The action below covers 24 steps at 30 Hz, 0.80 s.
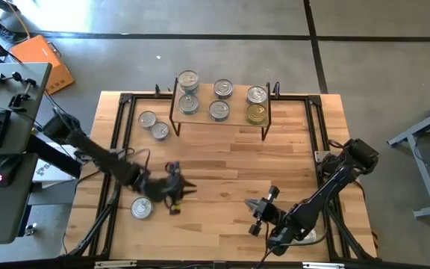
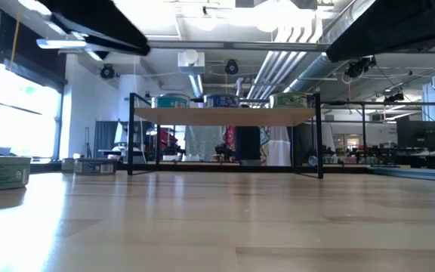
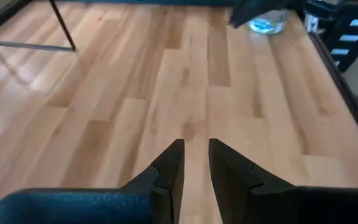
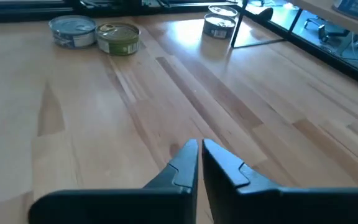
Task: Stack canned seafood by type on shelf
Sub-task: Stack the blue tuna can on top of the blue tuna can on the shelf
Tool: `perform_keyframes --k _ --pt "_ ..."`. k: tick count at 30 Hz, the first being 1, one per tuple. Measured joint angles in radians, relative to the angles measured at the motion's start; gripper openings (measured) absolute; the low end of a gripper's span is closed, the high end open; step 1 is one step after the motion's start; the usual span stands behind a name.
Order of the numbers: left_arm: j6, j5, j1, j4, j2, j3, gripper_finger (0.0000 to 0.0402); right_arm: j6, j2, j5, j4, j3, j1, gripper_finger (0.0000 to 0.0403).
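Observation:
The shelf [image 1: 239,104] [image 2: 225,115] stands at the table's far middle with several cans of seafood on its board, silver-topped ones [image 1: 189,103] and a gold-topped one [image 1: 257,114]. Two silver cans [image 1: 154,125] [image 4: 219,25] rest on the tabletop left of the shelf. Another can [image 1: 141,208] sits near the front left. My left gripper [image 1: 189,187] [image 3: 196,165] hovers right of that can, a narrow gap between its fingers and nothing in it. My right gripper [image 1: 254,205] [image 4: 200,158] is shut and empty over the front right.
In the right wrist view a silver can [image 4: 72,31] and a gold-topped, green-labelled can [image 4: 118,38] sit side by side on the wood. A black metal frame [image 1: 118,149] runs along the table's sides. Bare wood lies between the grippers and the shelf.

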Motion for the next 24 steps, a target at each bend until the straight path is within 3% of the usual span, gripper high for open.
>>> perform_keyframes --k 5,8,13,19,24 --pt "-0.059 -0.212 -0.124 0.149 0.090 -0.040 0.0064 -0.004 -0.004 -0.015 0.038 0.000 0.013 0.0054" --pt "-0.055 -0.285 -0.152 0.208 0.142 -0.044 0.0064 -0.023 -0.004 -0.019 0.065 0.000 0.028 0.0080" --pt "-0.057 -0.287 -0.153 0.247 0.202 -0.043 0.0064 -0.058 -0.004 -0.044 0.071 0.000 0.028 0.0120" --pt "-0.064 -0.283 -0.153 0.246 0.218 -0.043 0.0064 -0.084 -0.004 -0.198 0.070 0.000 0.014 0.0156" --pt "-0.073 -0.280 -0.157 0.251 0.218 -0.043 0.0064 -0.112 -0.004 -0.300 0.071 0.000 -0.006 0.0163"
